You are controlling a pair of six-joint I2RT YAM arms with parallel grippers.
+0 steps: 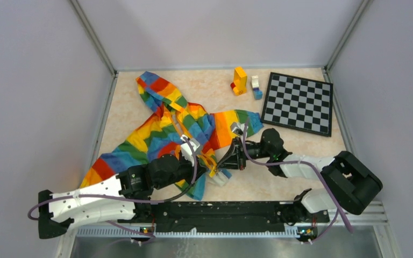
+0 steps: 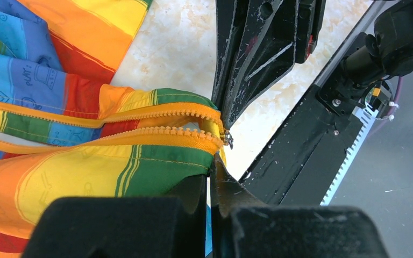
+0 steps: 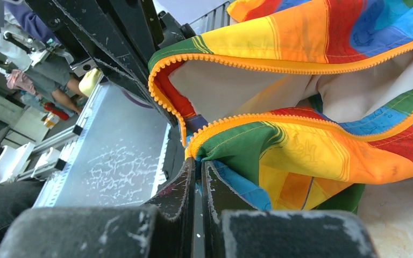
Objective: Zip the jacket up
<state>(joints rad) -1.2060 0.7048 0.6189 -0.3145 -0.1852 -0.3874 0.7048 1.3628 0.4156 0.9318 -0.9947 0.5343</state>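
The rainbow-striped jacket [image 1: 161, 131] lies spread on the table with its hood at the far end. Its front is open, and the two orange zipper rows [image 2: 156, 115] run apart. A small metal slider [image 2: 228, 140] sits at their bottom end. My left gripper [image 2: 213, 161] is shut on the jacket's green and yellow hem just below that end. My right gripper [image 3: 196, 158] is shut on the hem corner on the other side of the zipper. In the top view the left gripper [image 1: 207, 161] and the right gripper [image 1: 223, 161] meet tip to tip at the jacket's near edge.
A black and white checkerboard [image 1: 298, 102] lies at the far right. A yellow block stack [image 1: 240, 80] and a white and blue block [image 1: 256, 87] stand beside it. The black base rail [image 1: 220, 212] runs along the near edge, and grey walls close in the table.
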